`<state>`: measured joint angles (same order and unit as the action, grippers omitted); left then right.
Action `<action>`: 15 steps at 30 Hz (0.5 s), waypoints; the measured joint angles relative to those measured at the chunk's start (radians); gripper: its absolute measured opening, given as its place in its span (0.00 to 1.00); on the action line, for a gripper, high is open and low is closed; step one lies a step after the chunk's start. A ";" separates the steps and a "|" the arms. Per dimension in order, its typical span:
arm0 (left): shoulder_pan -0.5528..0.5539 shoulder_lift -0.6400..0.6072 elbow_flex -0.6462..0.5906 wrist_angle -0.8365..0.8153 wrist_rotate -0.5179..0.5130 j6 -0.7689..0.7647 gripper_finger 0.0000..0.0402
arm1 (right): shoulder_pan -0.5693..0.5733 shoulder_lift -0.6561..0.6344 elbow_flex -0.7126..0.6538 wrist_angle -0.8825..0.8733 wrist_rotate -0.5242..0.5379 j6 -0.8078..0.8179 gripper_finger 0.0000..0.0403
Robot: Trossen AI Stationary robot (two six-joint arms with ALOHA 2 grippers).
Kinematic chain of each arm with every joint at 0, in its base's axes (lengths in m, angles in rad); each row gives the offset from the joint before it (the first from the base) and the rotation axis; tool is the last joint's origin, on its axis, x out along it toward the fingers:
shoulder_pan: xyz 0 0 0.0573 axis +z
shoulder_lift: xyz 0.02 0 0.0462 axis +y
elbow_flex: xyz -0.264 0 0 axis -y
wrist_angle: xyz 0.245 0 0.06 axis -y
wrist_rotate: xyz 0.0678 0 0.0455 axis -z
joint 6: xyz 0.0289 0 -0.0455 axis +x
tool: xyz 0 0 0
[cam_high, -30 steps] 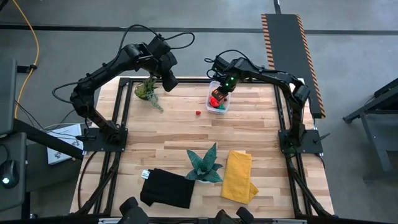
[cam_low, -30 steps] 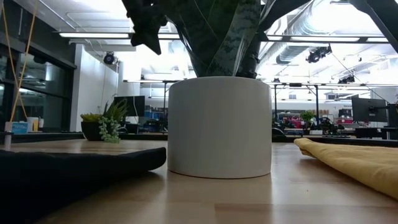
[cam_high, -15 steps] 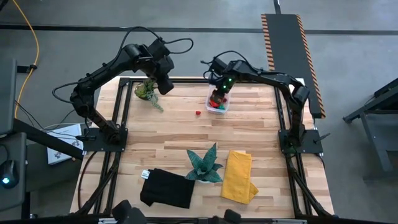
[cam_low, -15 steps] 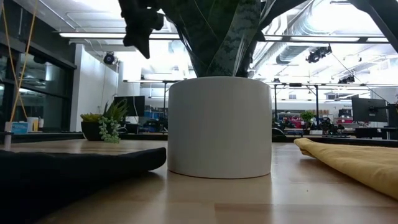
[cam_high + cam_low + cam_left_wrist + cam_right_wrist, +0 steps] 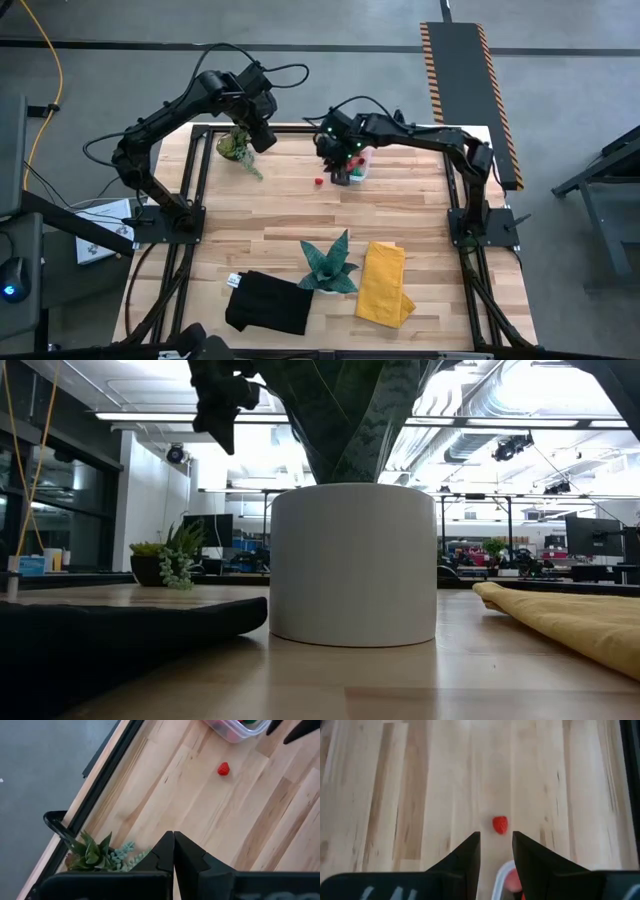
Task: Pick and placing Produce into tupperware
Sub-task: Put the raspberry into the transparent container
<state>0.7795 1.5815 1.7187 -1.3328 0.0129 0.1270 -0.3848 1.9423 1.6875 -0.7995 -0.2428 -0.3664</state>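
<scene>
Tiny red toy strawberry (image 5: 500,825) sits on the wooden counter (image 5: 420,795) dead ahead of the right tool (image 5: 496,845), lined up with its part-open, empty fingers, upper middle of the overhead frame. Left tool (image 5: 173,851) is shut, farther off.

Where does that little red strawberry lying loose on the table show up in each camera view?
High view: the red strawberry lies on the wood just left of the tupperware.
Low view: not in it.
Left wrist view: strawberry near the tupperware.
Right wrist view: strawberry just beyond the right gripper, whose fingers are parted.
Shared landmark: the tupperware, whose rim shows there too.
</scene>
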 joint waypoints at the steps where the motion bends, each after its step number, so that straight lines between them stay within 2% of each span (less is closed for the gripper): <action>1: 0.000 -0.002 0.000 -0.003 -0.003 0.000 0.00 | 0.011 0.000 0.000 0.006 0.009 -0.017 0.26; 5: 0.000 -0.010 0.000 -0.004 -0.006 -0.001 0.00 | 0.048 0.000 0.000 0.019 0.082 -0.082 0.26; 15: 0.021 -0.074 0.000 -0.006 -0.007 -0.027 0.00 | 0.065 0.024 0.000 0.057 0.148 -0.132 0.27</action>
<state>0.8010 1.5072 1.7187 -1.3392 0.0059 0.0998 -0.3201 1.9667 1.6875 -0.7424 -0.0945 -0.4984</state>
